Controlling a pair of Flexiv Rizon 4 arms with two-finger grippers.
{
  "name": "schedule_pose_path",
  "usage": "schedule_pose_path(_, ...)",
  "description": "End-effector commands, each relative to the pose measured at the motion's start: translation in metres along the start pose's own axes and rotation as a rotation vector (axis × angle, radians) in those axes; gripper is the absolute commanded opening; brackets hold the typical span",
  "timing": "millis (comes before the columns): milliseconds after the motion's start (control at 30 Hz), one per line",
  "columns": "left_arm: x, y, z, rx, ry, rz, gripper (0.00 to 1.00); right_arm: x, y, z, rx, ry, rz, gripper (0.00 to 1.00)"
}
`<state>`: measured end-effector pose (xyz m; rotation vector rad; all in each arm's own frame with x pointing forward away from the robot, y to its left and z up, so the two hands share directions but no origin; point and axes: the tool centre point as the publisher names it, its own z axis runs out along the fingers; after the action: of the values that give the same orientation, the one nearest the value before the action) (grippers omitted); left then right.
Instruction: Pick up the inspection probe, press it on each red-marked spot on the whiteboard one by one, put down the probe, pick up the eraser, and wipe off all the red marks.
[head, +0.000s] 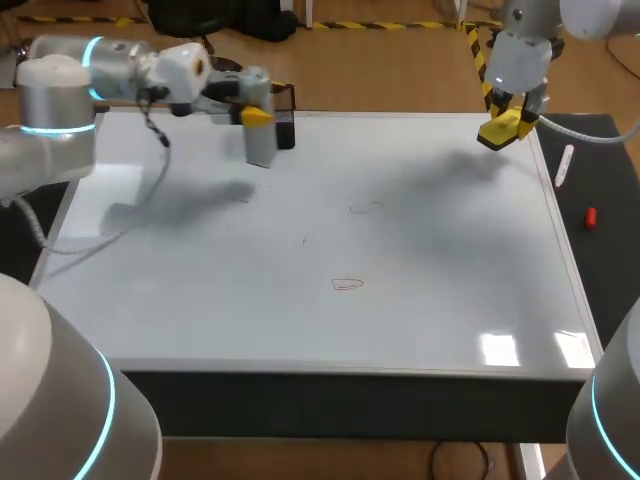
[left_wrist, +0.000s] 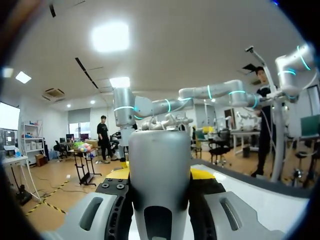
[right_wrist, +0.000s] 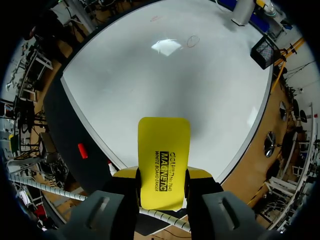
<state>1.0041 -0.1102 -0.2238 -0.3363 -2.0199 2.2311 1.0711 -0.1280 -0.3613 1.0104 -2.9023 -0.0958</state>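
Eraser (right_wrist: 163, 160) pinched in right fingers (right_wrist: 198, 174) at whiteboard's (head: 400, 320) far edge — left fingers (head: 257, 116) pinch probe (head: 261, 146)

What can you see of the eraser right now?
The eraser is a flat yellow block with rounded corners, plastic by the look of it, with black print on its face. It is clamped between the two fingers of the right gripper and sticks out ahead of them. In the head view it hangs over the far right corner of the whiteboard, apparently clear of the surface. Only the fingers touch it. Its wiping side is hidden.
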Motion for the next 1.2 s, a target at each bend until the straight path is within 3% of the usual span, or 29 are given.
schedule_pose_path(33, 0.012, -0.014, -0.041, -0.029, -0.152, 0.015, 0.00, 0.000, -0.001, -0.001, 0.000, 0.004, -0.001, 0.00)
schedule_pose_path(200, 0.013, -0.020, -0.069, -0.035, -0.198, 0.028, 0.00, 0.000, -0.001, -0.001, 0.000, 0.004, -0.001, 0.00)
schedule_pose_path(400, 0.014, -0.020, -0.085, -0.037, -0.217, 0.032, 0.00, 0.000, -0.001, -0.001, 0.000, 0.004, -0.001, 0.00)
schedule_pose_path(733, 0.024, -0.018, -0.101, -0.040, -0.232, 0.021, 0.00, 0.000, -0.001, -0.001, 0.000, 0.004, -0.001, 0.00)
schedule_pose_path(1200, 0.024, -0.018, -0.101, -0.040, -0.232, 0.021, 0.00, -0.002, 0.005, -0.002, 0.011, 0.011, -0.021, 0.00)
